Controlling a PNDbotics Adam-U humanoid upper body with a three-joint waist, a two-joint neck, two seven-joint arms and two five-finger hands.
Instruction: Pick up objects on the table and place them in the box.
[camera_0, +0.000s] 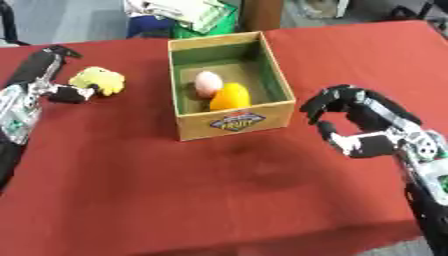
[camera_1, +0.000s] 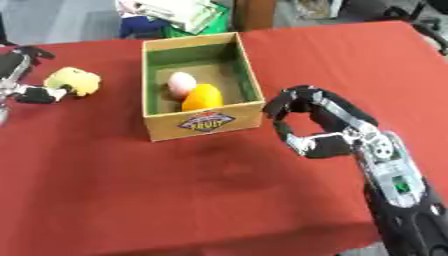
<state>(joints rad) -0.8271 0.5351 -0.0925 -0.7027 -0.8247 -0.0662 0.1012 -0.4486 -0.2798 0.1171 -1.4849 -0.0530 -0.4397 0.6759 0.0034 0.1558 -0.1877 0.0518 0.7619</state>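
A cardboard box (camera_0: 234, 121) with a green lining stands mid-table, a label on its front wall. Inside lie a pale pink egg-shaped thing (camera_0: 207, 83) and an orange thing (camera_0: 231, 96), side by side. A yellow lumpy object (camera_0: 98, 80) rests on the red cloth left of the box. My left hand (camera_0: 42, 75) is open just left of it, thumb (camera_0: 70, 94) by its lower edge and fingers stretched past its far side. My right hand (camera_1: 328, 122) hovers right of the box, holding nothing, fingers bent loosely with their tips close to the thumb.
The red tablecloth (camera_0: 219, 190) covers the whole table; its front edge shows at the bottom right. Beyond the far edge stand a green crate with papers (camera_0: 197, 17) and a blue item (camera_0: 149, 25).
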